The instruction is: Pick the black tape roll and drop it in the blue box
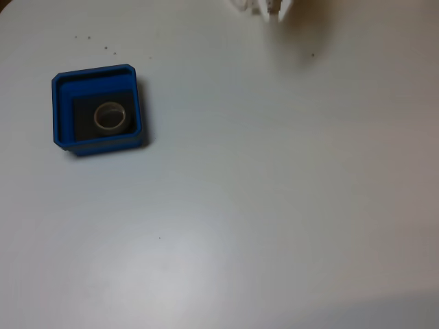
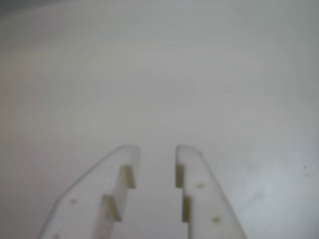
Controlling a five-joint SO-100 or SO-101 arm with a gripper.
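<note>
In the fixed view, the blue box (image 1: 97,107) sits on the white table (image 1: 274,205) far left of the jaws, the black tape roll (image 1: 110,116) lying flat on its dark floor. The gripper (image 2: 157,149) in the wrist view hangs over bare table, jaws slightly apart, empty. No readable writing.

- No text, label, brand, number or sign can be read in either view.
- The blue box (image 1: 97,75), at about nine o'clock in the fixed view, bears no lettering on its rim or walls.
- The white table (image 1: 274,205) carries only a few tiny dark specks, which are not characters.
</note>
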